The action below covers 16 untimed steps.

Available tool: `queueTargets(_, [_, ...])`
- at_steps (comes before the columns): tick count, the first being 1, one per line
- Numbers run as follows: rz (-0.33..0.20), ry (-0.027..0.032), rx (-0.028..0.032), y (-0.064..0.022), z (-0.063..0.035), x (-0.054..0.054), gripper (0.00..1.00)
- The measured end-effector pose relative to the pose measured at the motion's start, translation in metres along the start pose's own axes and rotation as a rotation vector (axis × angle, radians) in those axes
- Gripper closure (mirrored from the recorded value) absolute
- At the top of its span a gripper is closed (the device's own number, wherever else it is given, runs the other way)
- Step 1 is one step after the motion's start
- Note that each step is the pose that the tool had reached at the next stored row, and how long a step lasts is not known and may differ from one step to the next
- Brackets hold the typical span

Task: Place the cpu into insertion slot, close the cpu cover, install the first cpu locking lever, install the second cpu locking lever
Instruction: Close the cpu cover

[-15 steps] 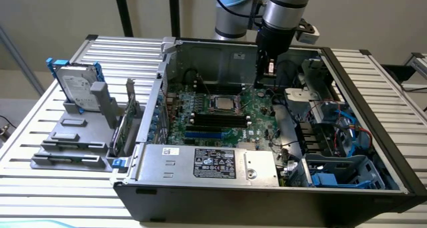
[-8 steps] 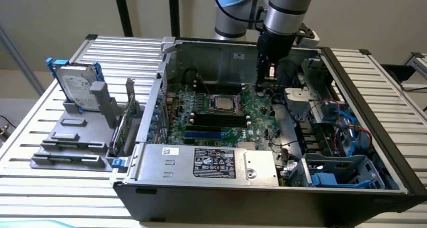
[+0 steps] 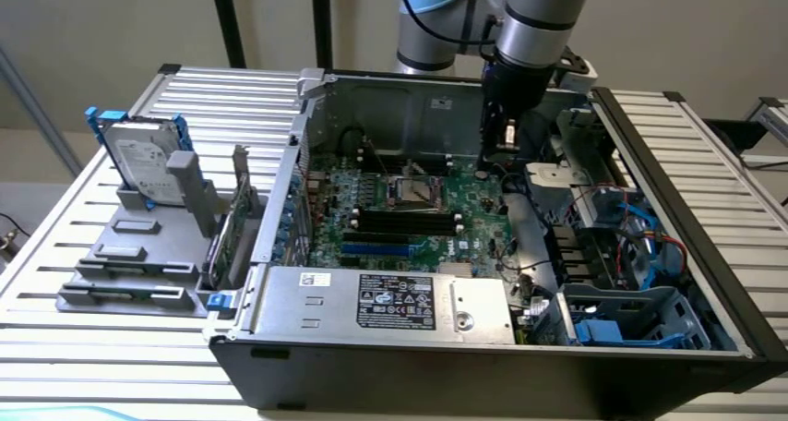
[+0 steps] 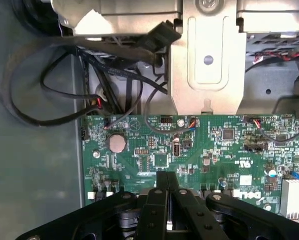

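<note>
Where its black fingers meet flush together, the pincer (image 4: 167, 176) hangs over the green motherboard (image 4: 189, 145). The small square grey-rimmed insertion slot (image 3: 416, 192) lies apart, toward the exterior view's left; its contents are unclear.

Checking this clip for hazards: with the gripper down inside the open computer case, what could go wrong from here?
1. The shut gripper appears close over the green board, near the coin battery. A small drop could knock or scrape parts.
2. Loose black cables lie beside the board's edge and might snag the gripper if it travels that way.
</note>
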<state>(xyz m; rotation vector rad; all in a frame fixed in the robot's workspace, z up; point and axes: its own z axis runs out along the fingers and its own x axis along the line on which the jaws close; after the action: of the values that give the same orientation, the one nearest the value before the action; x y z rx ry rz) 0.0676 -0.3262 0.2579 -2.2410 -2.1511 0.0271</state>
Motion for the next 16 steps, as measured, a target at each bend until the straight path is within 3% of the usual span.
queueTargets(7, [-0.002, -0.0004, 0.0015, -0.0009, 0.0081, -0.007, 0.89])
queueTargets(16, [-0.002, -0.0006, 0.0074, -0.0372, 0.0126, -0.012, 0.89])
